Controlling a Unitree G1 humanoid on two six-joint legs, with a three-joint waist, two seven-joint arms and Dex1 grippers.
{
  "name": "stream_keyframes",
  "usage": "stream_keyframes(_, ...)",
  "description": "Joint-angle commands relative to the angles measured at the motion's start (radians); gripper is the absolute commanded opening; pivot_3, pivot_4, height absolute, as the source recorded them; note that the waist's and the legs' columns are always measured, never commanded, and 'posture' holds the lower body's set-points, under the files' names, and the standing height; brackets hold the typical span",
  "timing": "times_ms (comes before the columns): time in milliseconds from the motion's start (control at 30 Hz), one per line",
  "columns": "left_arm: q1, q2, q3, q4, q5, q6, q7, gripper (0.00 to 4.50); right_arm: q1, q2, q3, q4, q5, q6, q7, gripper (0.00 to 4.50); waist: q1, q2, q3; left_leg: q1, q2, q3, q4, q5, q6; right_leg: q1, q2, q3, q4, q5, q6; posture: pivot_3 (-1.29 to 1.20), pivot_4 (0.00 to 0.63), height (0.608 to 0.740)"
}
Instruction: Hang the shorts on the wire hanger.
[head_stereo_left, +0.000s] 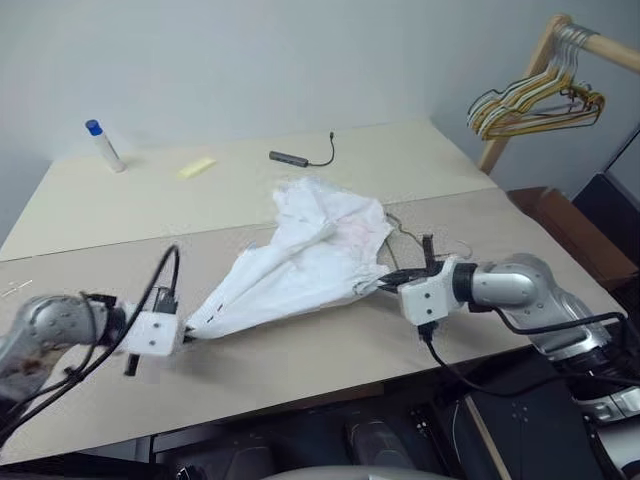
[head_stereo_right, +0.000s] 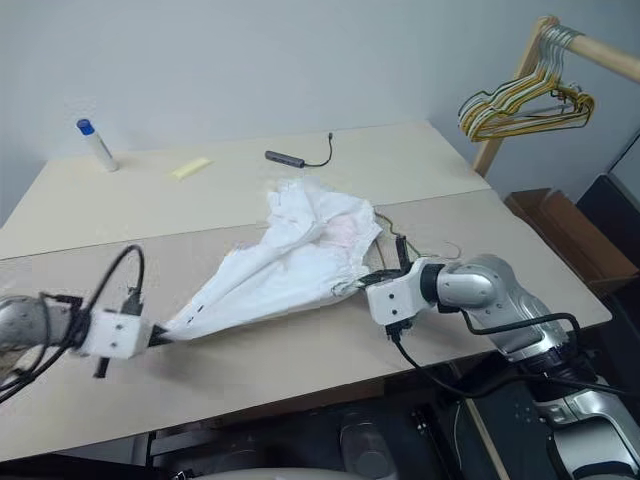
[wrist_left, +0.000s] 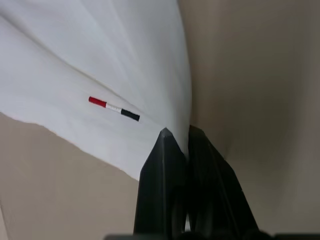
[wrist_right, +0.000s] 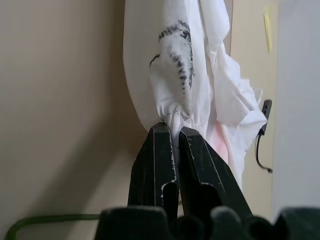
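The white shorts (head_stereo_left: 300, 265) lie on the tan table (head_stereo_left: 300, 360), pulled taut between my two grippers. My left gripper (head_stereo_left: 186, 335) is shut on a hem corner; the left wrist view shows its fingers (wrist_left: 165, 150) pinching the cloth beside a small red, white and dark mark (wrist_left: 114, 108). My right gripper (head_stereo_left: 385, 283) is shut on the gathered waistband (wrist_right: 175, 112). The wire hanger (head_stereo_left: 403, 232) is a thin dark wire lying on the table just right of the shorts and partly under them. A stretch of it (wrist_right: 40, 219) lies by my right gripper.
A bunch of yellow, green and pale hangers (head_stereo_left: 535, 100) hangs on a wooden rail at the far right. A white bottle with a blue cap (head_stereo_left: 103, 145), a yellow strip (head_stereo_left: 196, 168) and a dark cable (head_stereo_left: 300, 157) lie at the table's back. A brown box (head_stereo_left: 560, 215) stands right of the table.
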Motion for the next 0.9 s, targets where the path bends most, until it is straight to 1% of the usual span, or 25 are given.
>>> stream_keyframes(33, 0.209, 0.032, 0.204, -0.205, -0.096, 0.11, -0.058, 0.02, 0.009, -0.079, -0.041, 0.065, 0.032, -0.112, 0.048, 0.0, 0.007, -0.001, 0.003, 0.0, 0.0, 0.001, 0.0, 0.0, 0.0, 0.0, 0.0, 0.0, 0.0, 0.0, 0.0, -0.05, 0.034, 0.74)
stream_keyframes(100, 0.334, 0.012, 0.3, -0.318, -0.121, 0.167, -0.083, 0.02, 0.019, -0.112, -0.032, 0.085, 0.063, -0.169, 0.089, 0.0, 0.017, -0.003, 0.009, 0.002, 0.001, 0.001, 0.0, 0.0, 0.0, 0.001, 0.0, 0.0, 0.0, -0.001, 0.0, -0.03, 0.039, 0.74)
stream_keyframes(167, 0.461, -0.031, 0.384, -0.443, -0.189, 0.263, -0.109, 0.02, 0.03, -0.154, -0.017, 0.096, 0.113, -0.209, 0.163, 0.0, 0.028, -0.004, 0.013, 0.003, 0.002, 0.002, 0.0, 0.0, 0.0, 0.001, 0.0, 0.0, 0.0, -0.001, -0.001, -0.02, 0.042, 0.74)
stream_keyframes(233, 0.511, -0.065, 0.417, -0.485, -0.201, 0.299, -0.107, 0.02, 0.027, -0.168, -0.01, 0.11, 0.139, -0.229, 0.2, 0.0, 0.035, -0.004, 0.015, 0.004, 0.003, 0.004, 0.0, 0.0, 0.0, 0.002, 0.0, 0.0, 0.0, -0.002, -0.002, -0.01, 0.04, 0.74)
stream_keyframes(333, 0.467, -0.102, 0.392, -0.476, -0.156, 0.313, -0.046, 0.02, -0.017, -0.139, -0.002, 0.162, 0.129, -0.237, 0.21, 0.0, 0.057, -0.004, 0.018, 0.012, 0.002, 0.005, 0.0, -0.001, 0.0, 0.005, 0.0, 0.001, 0.001, -0.003, -0.004, 0.0, 0.035, 0.74)
stream_keyframes(400, 0.405, -0.119, 0.364, -0.472, -0.141, 0.343, -0.002, 0.02, -0.057, -0.11, 0.001, 0.198, 0.116, -0.224, 0.208, 0.0, 0.063, -0.004, 0.018, 0.016, 0.003, 0.005, 0.0, -0.001, 0.0, 0.005, 0.001, 0.001, 0.001, -0.003, -0.004, 0.01, 0.028, 0.74)
stream_keyframes(433, 0.341, -0.136, 0.34, -0.46, -0.134, 0.365, 0.038, 0.02, -0.091, -0.089, 0.0, 0.214, 0.109, -0.178, 0.208, 0.0, 0.067, -0.003, 0.018, 0.017, 0.003, 0.005, 0.0, -0.003, -0.004, 0.005, 0.001, 0.001, 0.001, -0.003, -0.005, 0.01, 0.017, 0.74)
stream_keyframes(467, 0.25, -0.161, 0.304, -0.444, -0.111, 0.395, 0.102, 0.02, -0.139, -0.06, 0.0, 0.238, 0.115, -0.119, 0.214, 0.0, 0.073, -0.002, 0.017, 0.017, 0.002, 0.005, 0.0, -0.005, -0.007, 0.006, 0.001, 0.001, 0.001, -0.003, -0.005, 0.02, 0.011, 0.74)
stream_keyframes(533, 0.002, -0.238, 0.221, -0.386, -0.083, 0.531, 0.245, 0.02, -0.273, 0.022, -0.008, 0.337, 0.109, -0.058, 0.188, 0.0, 0.083, -0.001, 0.017, 0.016, 0.001, 0.006, 0.0, -0.004, -0.006, 0.006, 0.0, 0.003, 0.001, -0.003, -0.005, 0.02, 0.0, 0.74)
stream_keyframes(567, -0.081, -0.265, 0.193, -0.364, -0.073, 0.582, 0.283, 0.02, -0.319, 0.049, -0.009, 0.378, 0.101, -0.045, 0.176, 0.0, 0.083, -0.002, 0.017, 0.017, 0.001, 0.006, 0.0, -0.001, 0.0, 0.008, 0.001, 0.003, 0.0, -0.003, -0.005, 0.02, 0.0, 0.74)
stream_keyframes(633, -0.388, -0.351, 0.126, -0.187, 0.002, 0.644, 0.394, 0.02, -0.504, 0.139, -0.003, 0.584, 0.019, -0.051, 0.055, 0.0, 0.086, -0.003, 0.017, 0.014, -0.001, 0.005, 0.001, 0.001, 0.002, 0.01, 0.001, 0.003, 0.002, 0.0, -0.002, 0.02, 0.0, 0.74)
stream_keyframes(667, -0.56, -0.395, 0.092, -0.055, 0.063, 0.642, 0.468, 0.02, -0.607, 0.183, 0.009, 0.71, -0.042, -0.055, -0.05, 0.0, 0.085, -0.004, 0.017, 0.015, -0.002, 0.004, 0.002, 0.001, 0.003, 0.011, 0.001, 0.003, 0.003, 0.003, -0.001, 0.03, 0.0, 0.74)
stream_keyframes(700, -0.678, -0.425, 0.067, 0.042, 0.106, 0.638, 0.519, 0.02, -0.68, 0.214, 0.019, 0.805, -0.088, -0.063, -0.127, 0.0, 0.087, -0.004, 0.017, 0.013, -0.003, 0.002, 0.002, 0.002, 0.003, 0.01, 0.001, 0.003, 0.003, 0.004, 0.001, 0.03, 0.0, 0.74)
stream_keyframes(733, -0.829, -0.457, 0.041, 0.19, 0.163, 0.625, 0.598, 0.02, -0.768, 0.253, 0.033, 0.916, -0.138, -0.048, -0.248, 0.0, 0.085, -0.004, 0.016, 0.011, -0.005, -0.002, 0.002, 0.002, 0.004, 0.009, 0.002, 0.003, 0.002, 0.009, 0.007, 0.03, 0.0, 0.74)
stream_keyframes(767, -0.984, -0.486, 0.019, 0.364, 0.218, 0.563, 0.687, 0.02, -0.855, 0.294, 0.039, 1.021, -0.173, -0.021, -0.373, 0.0, 0.083, -0.005, 0.016, 0.008, -0.005, -0.004, 0.002, 0.003, 0.004, 0.007, 0.003, 0.002, 0.001, 0.011, 0.008, 0.04, 0.0, 0.74)
stream_keyframes(800, -1.124, -0.51, -0.001, 0.527, 0.271, 0.508, 0.796, 0.02, -0.928, 0.33, 0.037, 1.104, -0.197, -0.007, -0.492, 0.0, 0.083, -0.005, 0.015, 0.005, -0.006, -0.005, 0.001, 0.003, 0.004, 0.005, 0.003, 0.002, 0.0, 0.011, 0.008, 0.04, 0.0, 0.74)
stream_keyframes(833, -1.267, -0.53, -0.023, 0.697, 0.329, 0.446, 0.927, 0.02, -0.998, 0.364, 0.03, 1.175, -0.217, 0.009, -0.619, 0.0, 0.081, -0.005, 0.015, 0.002, -0.006, -0.007, 0.001, 0.002, 0.003, 0.003, 0.003, 0.002, 0.0, 0.014, 0.002, 0.04, 0.0, 0.74)
stream_keyframes(867, -1.356, -0.542, -0.038, 0.815, 0.367, 0.395, 1.014, 0.02, -1.04, 0.385, 0.027, 1.223, -0.229, 0.013, -0.699, 0.0, 0.079, -0.006, 0.014, -0.003, -0.007, -0.006, -0.002, 0.002, 0.003, -0.004, 0.003, 0.003, -0.002, 0.016, 0.001, 0.04, 0.0, 0.74)
stream_keyframes(900, -1.466, -0.563, -0.032, 0.929, 0.383, 0.35, 1.129, 0.02, -1.089, 0.405, 0.018, 1.262, -0.242, 0.014, -0.833, 0.0, 0.079, -0.005, 0.013, -0.01, -0.008, -0.006, -0.002, 0.001, 0.001, -0.013, 0.001, 0.004, 0.0, 0.016, 0.001, 0.04, 0.0, 0.74)
